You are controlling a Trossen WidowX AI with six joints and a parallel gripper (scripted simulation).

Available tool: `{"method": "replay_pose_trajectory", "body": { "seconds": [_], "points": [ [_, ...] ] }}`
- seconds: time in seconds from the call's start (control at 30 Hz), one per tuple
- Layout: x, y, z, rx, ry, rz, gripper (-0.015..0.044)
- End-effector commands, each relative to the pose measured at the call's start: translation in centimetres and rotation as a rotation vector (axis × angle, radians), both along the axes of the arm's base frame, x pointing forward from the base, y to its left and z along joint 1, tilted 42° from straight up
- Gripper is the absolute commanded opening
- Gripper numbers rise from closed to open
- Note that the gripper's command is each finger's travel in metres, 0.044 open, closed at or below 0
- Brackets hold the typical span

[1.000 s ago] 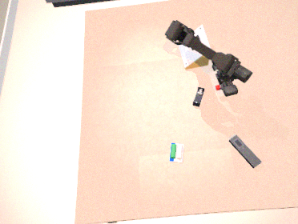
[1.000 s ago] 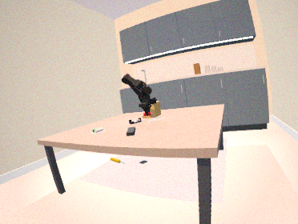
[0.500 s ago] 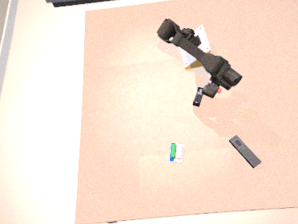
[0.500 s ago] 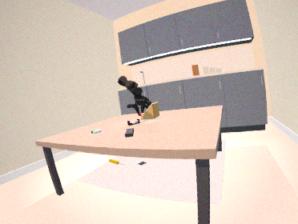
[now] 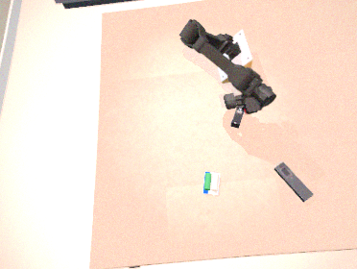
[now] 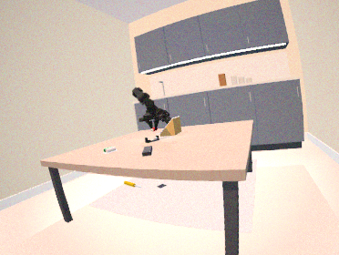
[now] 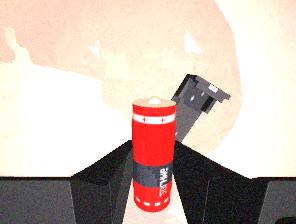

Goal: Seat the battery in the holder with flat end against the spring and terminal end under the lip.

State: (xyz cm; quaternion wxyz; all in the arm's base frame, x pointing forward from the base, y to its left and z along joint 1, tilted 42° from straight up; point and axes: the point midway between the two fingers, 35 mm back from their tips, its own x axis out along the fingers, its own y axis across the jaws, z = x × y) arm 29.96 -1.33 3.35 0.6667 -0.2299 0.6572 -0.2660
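The red battery (image 5: 245, 110) (image 6: 154, 129) (image 7: 153, 132) is held between the fingers of my gripper (image 6: 154, 126) (image 7: 152, 146), which is shut on it. In the wrist view its terminal end points up the picture and its flat end is low between the fingers. The black holder (image 5: 236, 120) (image 6: 152, 139) (image 7: 187, 120) lies on the table, beyond the battery and to its right in the wrist view, turned at an angle to it. The battery is above the table, outside the holder. The battery and fingers hide the holder's near part; the spring cannot be made out.
A green cylinder (image 5: 207, 182) lies on a small white and blue item (image 5: 215, 183). A dark remote-like object (image 5: 294, 182) (image 6: 147, 150) lies farther off. A wedge-shaped block (image 6: 174, 126) stands beside the arm. A yellow-handled tool (image 6: 129, 184) is on the floor.
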Motion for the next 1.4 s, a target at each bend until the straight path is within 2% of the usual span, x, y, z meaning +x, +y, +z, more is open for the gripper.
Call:
{"method": "replay_pose_trajectory", "body": {
  "seconds": [0.0,0.27,1.37],
  "points": [
    [-0.3,-0.8,0.8,-0.008,-0.11,-0.129,0.0086],
    [-0.6,-2.1,2.4,-0.005,-0.348,-0.394,0.0086],
    [-0.1,-5.1,-0.5,-0.04,-0.533,-0.191,0.0086]
  ]
}}
